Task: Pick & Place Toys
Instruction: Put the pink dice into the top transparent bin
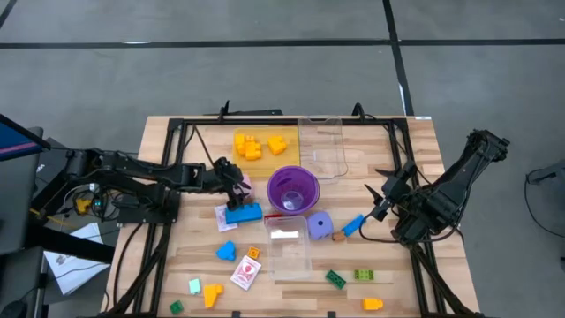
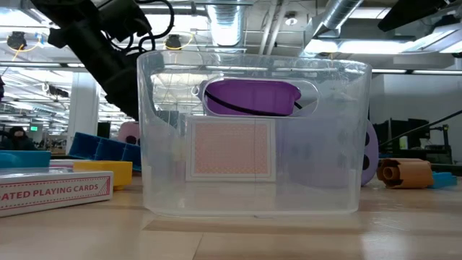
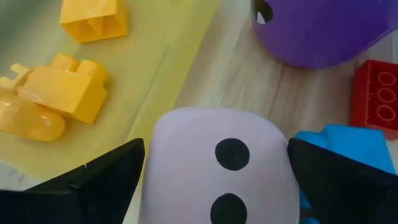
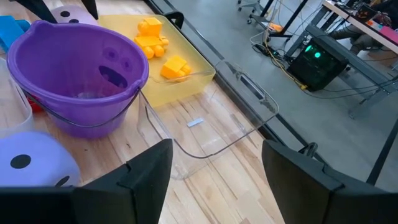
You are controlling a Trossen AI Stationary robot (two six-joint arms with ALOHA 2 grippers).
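A pink die with black dots (image 3: 217, 168) rests on the table between the yellow tray (image 1: 265, 141) and a blue brick (image 1: 243, 213). My left gripper (image 3: 217, 186) (image 1: 234, 181) is open, slanting down over the die with one finger on each side of it. A red brick (image 3: 376, 96) lies beside the blue brick (image 3: 339, 140). A purple die (image 1: 320, 225) sits near the purple cup (image 1: 293, 188). Several bricks and a card pack (image 1: 247, 272) lie toward the near edge. My right gripper (image 1: 381, 199) (image 4: 217, 180) hangs open above the table's right part, holding nothing. My left gripper's fingers (image 3: 106, 180) stand close against two opposite sides of the pink die, coming slanting from above. I cannot tell whether they touch it. The die sits on the table.
Yellow bricks (image 3: 62, 90) lie in the yellow tray. A clear tray (image 1: 322, 146) stands behind the cup, and a clear bin (image 2: 253, 137) with a card inside stands in front of it. A blue piece (image 1: 353, 225) lies near my right gripper. Black frame rails run along the table's sides.
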